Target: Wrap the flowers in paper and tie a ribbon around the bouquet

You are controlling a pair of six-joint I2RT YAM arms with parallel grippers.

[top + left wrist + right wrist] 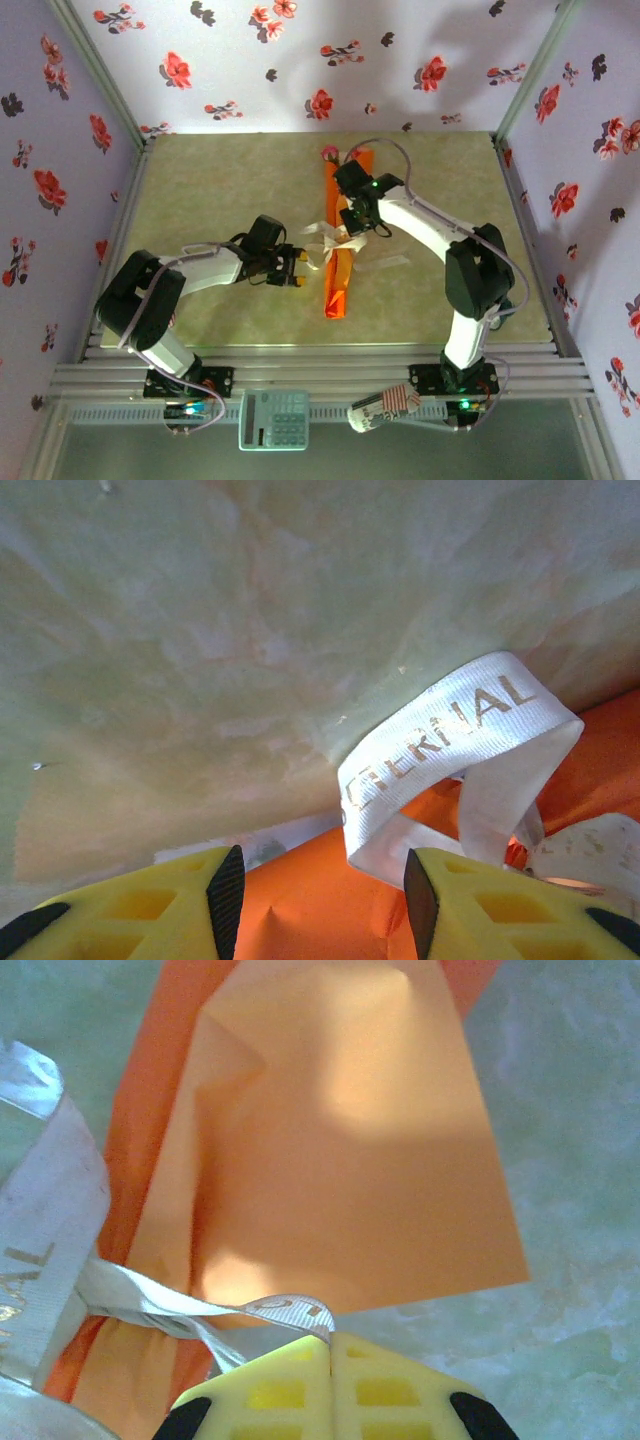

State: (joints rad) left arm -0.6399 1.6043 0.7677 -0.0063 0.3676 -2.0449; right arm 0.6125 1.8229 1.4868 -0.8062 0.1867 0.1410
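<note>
The bouquet (338, 285), a narrow orange paper cone, lay lengthwise on the counter (220, 190) between the two arms, with a touch of pink from the flowers (330, 154) at its far end. The cream ribbon (322, 238) crossed the cone near its middle, its loose ends spread to both sides. The right claw (330, 1345) was pressed fully together, pinching a thin strand of the ribbon just above the orange paper (340, 1160). The left claw (322, 900) sat low at the cone's left side, jaws partly apart and gripping nothing that could be seen; a printed loop of ribbon stood just beside its right finger.
</note>
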